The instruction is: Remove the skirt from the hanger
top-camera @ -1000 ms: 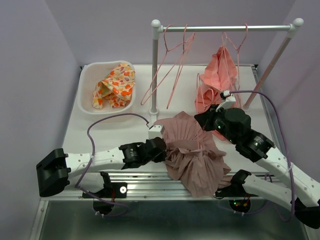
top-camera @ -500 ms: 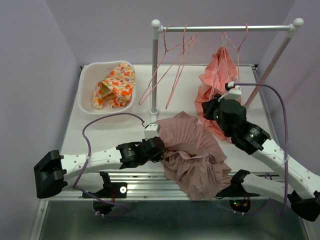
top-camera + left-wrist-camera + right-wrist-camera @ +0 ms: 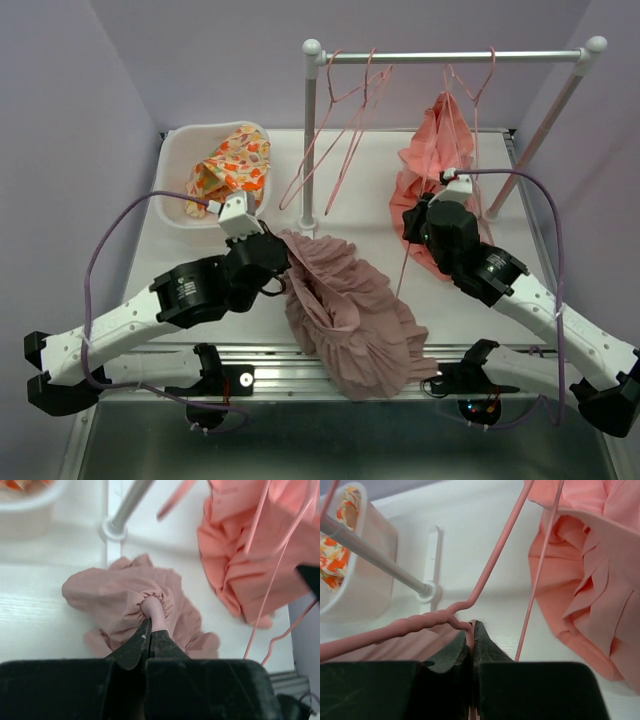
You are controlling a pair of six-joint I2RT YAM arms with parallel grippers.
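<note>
The dusty-pink skirt (image 3: 345, 310) hangs in a long bunch from my left gripper (image 3: 283, 248), which is shut on its gathered waistband (image 3: 152, 611) above the table. The skirt's lower part rests near the front edge. My right gripper (image 3: 410, 225) is shut on the thin pink hanger (image 3: 402, 268), pinching the wire just below its twisted neck (image 3: 415, 622). The hanger sits to the right of the skirt, with a small gap showing in the top view. Whether any part of the skirt still hooks on it I cannot tell.
A white clothes rack (image 3: 310, 130) stands mid-table with empty pink hangers (image 3: 350, 120) and a coral garment (image 3: 435, 150) hanging close behind my right gripper. A white basket (image 3: 172, 205) holding a patterned cloth (image 3: 232, 170) sits at the back left.
My left arm rose and swung back and left, pulling the skirt's waistband away from the right gripper. The right gripper shifted slightly back with the hanger.
</note>
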